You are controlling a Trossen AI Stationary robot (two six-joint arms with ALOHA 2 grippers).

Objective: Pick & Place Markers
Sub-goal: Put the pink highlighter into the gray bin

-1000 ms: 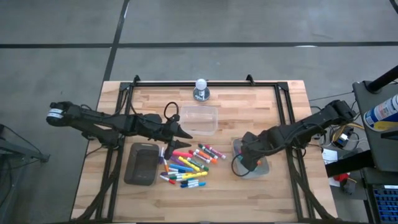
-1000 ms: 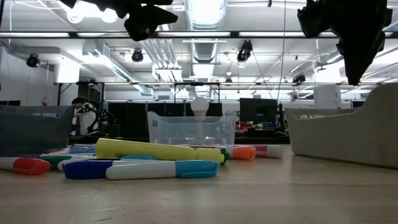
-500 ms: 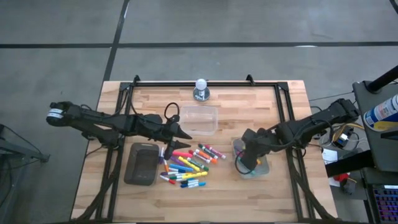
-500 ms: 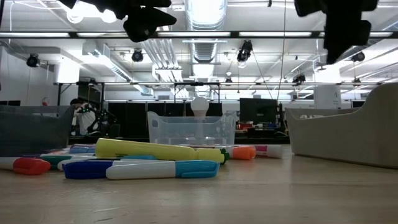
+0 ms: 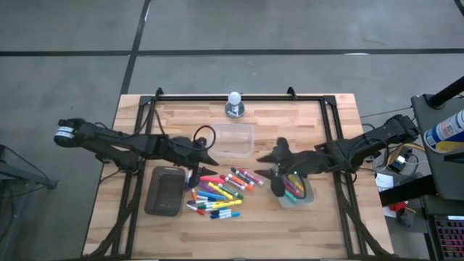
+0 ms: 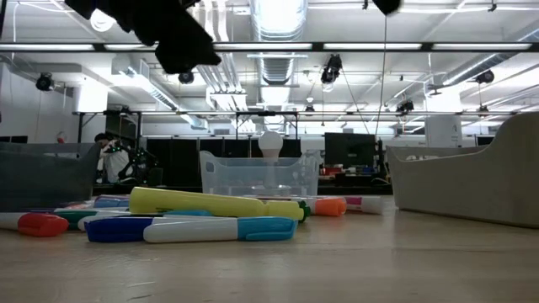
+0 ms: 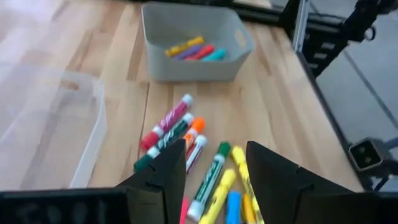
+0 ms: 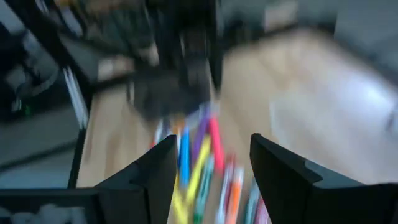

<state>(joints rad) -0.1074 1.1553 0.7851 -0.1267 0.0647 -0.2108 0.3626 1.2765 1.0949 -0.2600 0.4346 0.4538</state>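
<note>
Markers (image 5: 217, 193) scattered mid-table, left hand (image 5: 211, 161) and right hand (image 5: 259, 159) both apart, empty, right wrist view blurred

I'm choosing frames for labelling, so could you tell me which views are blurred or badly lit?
Right wrist view: heavily motion-smeared, markers reduced to streaks. Left wrist view: slightly soft. Low view: ceiling lights glare, the arm a black silhouette. High view: sharp, evenly lit.

Left gripper (image 7: 214, 168) hangs empty, fingers apart, over scattered markers (image 7: 186, 134); beyond them, a grey tub (image 7: 194, 62) holds four more.
</note>
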